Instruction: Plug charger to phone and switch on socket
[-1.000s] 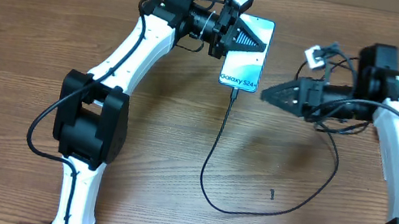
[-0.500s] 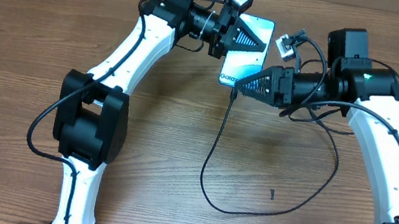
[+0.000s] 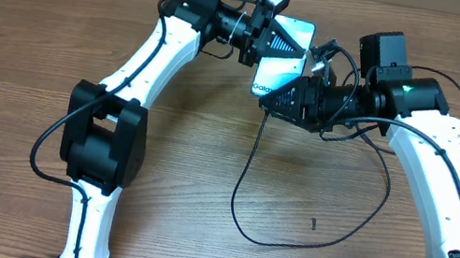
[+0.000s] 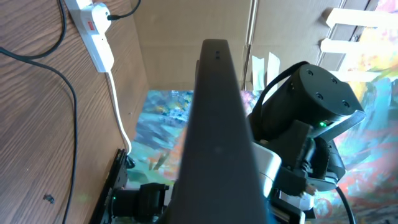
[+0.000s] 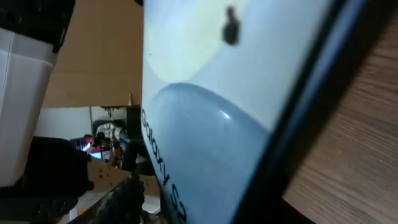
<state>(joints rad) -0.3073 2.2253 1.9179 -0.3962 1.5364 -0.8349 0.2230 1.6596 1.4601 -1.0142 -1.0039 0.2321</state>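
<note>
While your left gripper [image 3: 268, 39] is closed tight on the middle of the phone [image 3: 294, 32], let it hold the phone steady and do not wiggle it. Your right gripper [image 3: 269, 101] sits right over the bottom end of the phone, where the charger [image 3: 247, 165] comes up to meet it. Its jaws are part open, but I cannot tell if it has the little plug. I also cannot tell if the plug is all the way in, because the gripper hides that spot.

To do this step well, I think you should line the plug up straight with the bottom edge and push gently along the phone. Do not push sideways. The black wire loops loose on the table [image 3: 29, 27], so watch that it does not snag.

From above you see both arms and the whole loop of wire, but no socket. Your left wrist camera shows the socket [image 4: 96, 34] far off, with its white cord [image 4: 118, 106]. Your right wrist camera shows the bright screen up close.
</note>
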